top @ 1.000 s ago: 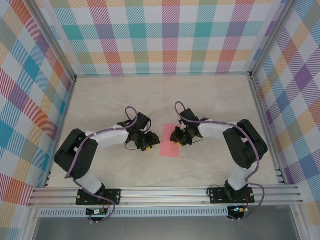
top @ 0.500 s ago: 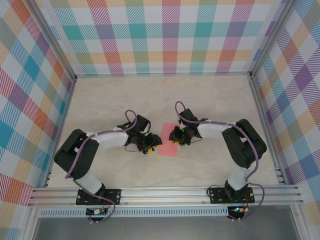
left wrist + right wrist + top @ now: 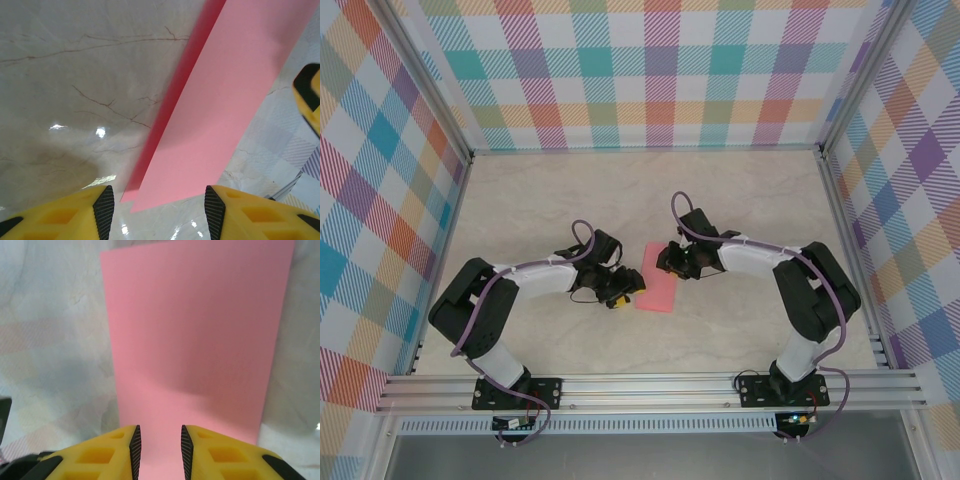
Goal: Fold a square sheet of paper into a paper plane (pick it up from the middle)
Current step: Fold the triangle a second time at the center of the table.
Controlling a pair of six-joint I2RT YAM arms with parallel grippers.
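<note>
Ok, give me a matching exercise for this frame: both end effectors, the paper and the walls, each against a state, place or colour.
Things:
1. left end effector
2. right end effector
3. pink paper sheet
4. enclosure wall

Descriptions:
A. multicoloured plaid
B. jaws narrowly apart, over one end of the paper
C. on the marble-look table, between the two arms
D. jaws wide apart, at the paper's left side

Pairs: 1-D, 2-B, 3-C, 4-A
</note>
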